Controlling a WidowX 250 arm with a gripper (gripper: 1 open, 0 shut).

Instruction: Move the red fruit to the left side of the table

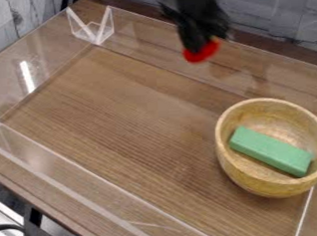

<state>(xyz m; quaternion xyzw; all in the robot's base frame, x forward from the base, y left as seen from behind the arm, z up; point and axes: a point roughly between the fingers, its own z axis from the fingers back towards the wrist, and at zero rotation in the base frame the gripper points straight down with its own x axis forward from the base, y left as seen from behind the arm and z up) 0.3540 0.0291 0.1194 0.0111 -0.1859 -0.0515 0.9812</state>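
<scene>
The red fruit (198, 52) is a small bright red lump hanging above the far part of the table (122, 122), clear of the wood. My gripper (199, 46) is shut on it from above, its dark fingers blurred by motion. The arm rises out of the top of the camera view. Only the lower part of the fruit shows below the fingers.
A tan round bowl (263, 170) sits at the right front with a green rectangular block (270, 150) inside. Low clear acrylic walls (39, 66) edge the table, with a folded clear corner piece (90, 27) at the far left.
</scene>
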